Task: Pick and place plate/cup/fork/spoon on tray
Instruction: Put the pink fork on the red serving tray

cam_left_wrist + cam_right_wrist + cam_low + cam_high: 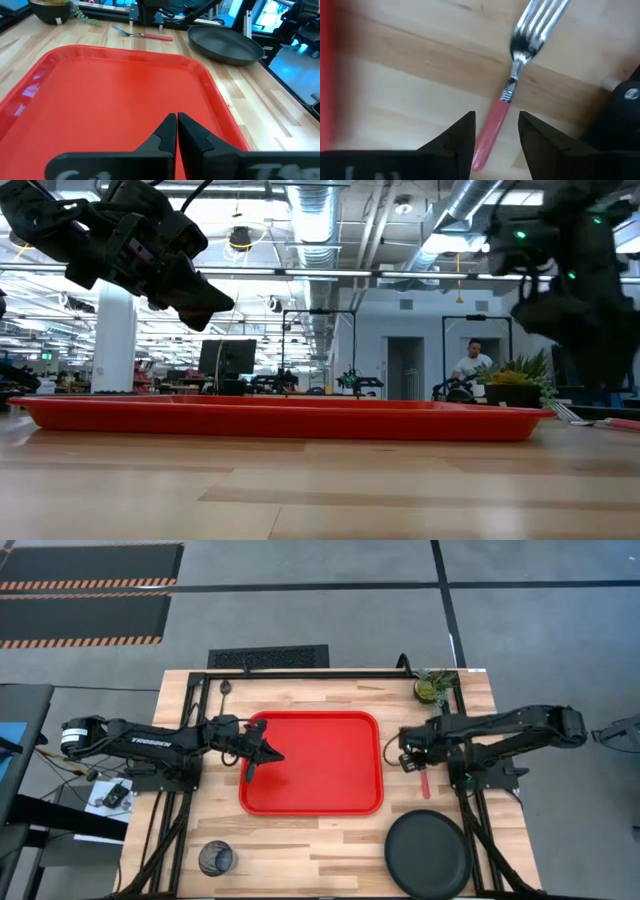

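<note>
Right now my right tool [496, 132] hangs over the fork [512, 87], its two fingers spread apart on either side of the red handle and not gripping it. The fork lies flat on the tabletop [330, 840] just beside the tray [330, 755], on its right. My left tool [177, 131] hovers over the tray's left part, fingers pressed together and holding nothing. The plate [428, 854] and the cup [215, 858] sit near the front edge.
</note>
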Available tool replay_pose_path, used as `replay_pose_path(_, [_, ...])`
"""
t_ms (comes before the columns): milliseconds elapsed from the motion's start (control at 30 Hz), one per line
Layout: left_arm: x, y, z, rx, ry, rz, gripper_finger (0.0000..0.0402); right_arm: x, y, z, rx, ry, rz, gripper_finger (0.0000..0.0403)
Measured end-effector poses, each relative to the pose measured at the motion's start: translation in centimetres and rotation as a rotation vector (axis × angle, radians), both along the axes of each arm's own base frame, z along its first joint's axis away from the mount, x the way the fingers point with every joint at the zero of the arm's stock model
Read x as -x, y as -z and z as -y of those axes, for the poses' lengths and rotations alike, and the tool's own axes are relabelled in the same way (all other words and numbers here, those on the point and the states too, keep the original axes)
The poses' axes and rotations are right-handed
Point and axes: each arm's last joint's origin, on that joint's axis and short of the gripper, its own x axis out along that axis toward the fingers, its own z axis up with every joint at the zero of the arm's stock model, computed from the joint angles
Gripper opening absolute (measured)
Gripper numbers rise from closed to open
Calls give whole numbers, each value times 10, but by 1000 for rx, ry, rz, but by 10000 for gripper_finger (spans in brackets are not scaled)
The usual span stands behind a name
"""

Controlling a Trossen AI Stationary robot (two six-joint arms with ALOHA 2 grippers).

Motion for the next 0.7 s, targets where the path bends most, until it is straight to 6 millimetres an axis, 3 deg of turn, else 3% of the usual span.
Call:
replay_pose_path(467, [0, -1, 0, 38, -4, 2, 0, 13, 43, -21, 35, 107, 32, 163])
replay_pose_path(700, [0, -1, -1, 93, -75, -12, 0, 14, 47, -29, 106, 59, 65, 137])
